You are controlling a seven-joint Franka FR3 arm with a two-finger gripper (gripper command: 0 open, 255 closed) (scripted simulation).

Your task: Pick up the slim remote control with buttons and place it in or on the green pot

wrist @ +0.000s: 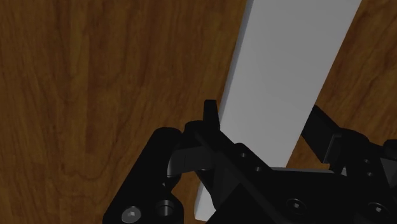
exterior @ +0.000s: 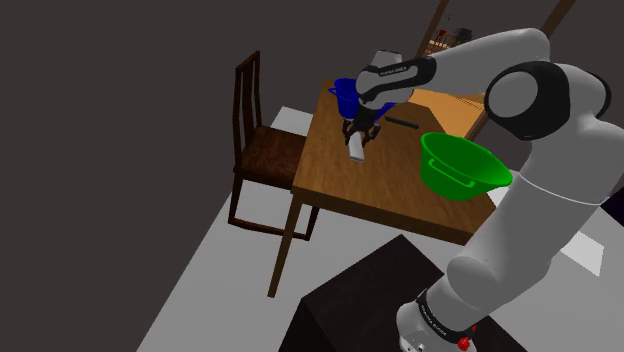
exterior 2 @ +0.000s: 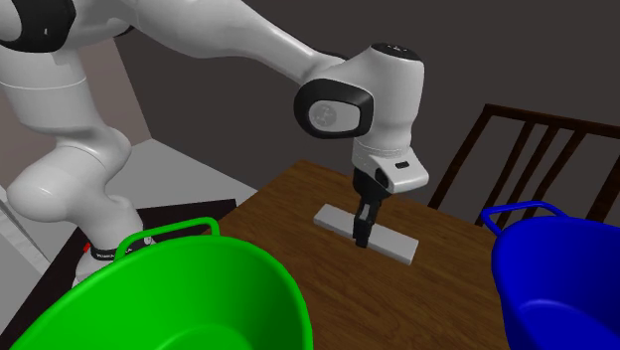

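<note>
The remote (exterior: 356, 150) is drawn as a plain light-grey slim slab with no visible buttons, lying flat on the wooden table (exterior: 340, 190). My black gripper (exterior: 358, 134) comes down on its middle. From the second exterior view, the gripper (exterior 2: 364, 237) straddles the remote (exterior 2: 333, 217) across its width. At the wrist, the fingers (wrist: 212, 114) press both long edges of the remote (wrist: 289, 70), so the gripper (wrist: 264, 118) is shut on it. The green pot (exterior: 462, 165) stands near the table's front corner, toward the shoulder view's right, and looms close in the second exterior view (exterior 2: 189, 288).
A blue pot (exterior: 345, 92) stands just behind the gripper and sits at the second exterior view's right (exterior 2: 556, 273). A small dark object (exterior: 402, 122) lies on the table beside it. A wooden chair (exterior: 260, 140) stands at the table's left side. The dark stand (exterior: 360, 300) is below.
</note>
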